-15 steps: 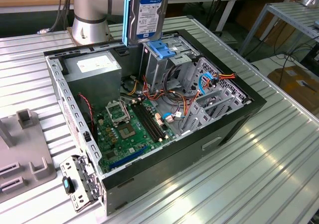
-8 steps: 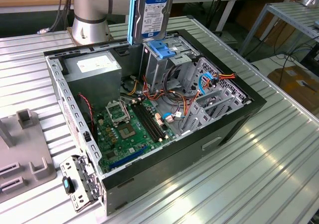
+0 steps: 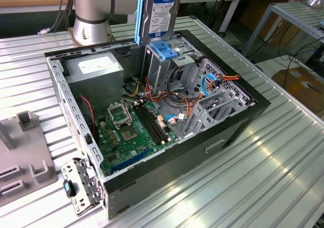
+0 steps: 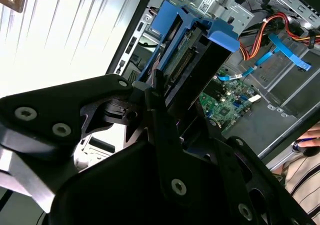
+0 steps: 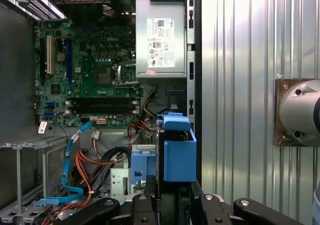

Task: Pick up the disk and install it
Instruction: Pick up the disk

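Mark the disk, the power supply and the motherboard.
the disk [image 3: 159,15], exterior view, on its labelled face.
the power supply [image 3: 96,66], exterior view, on its top face.
the motherboard [image 3: 114,139], exterior view, on the green board beside the central chip.

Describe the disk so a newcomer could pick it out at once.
Find the open computer case lying on the ribbed metal table. Directly above its grey drive cage, held upright in the air, is the disk: a flat grey-metal slab with a blue side rail, unlike the bigger, blue-latched cage.
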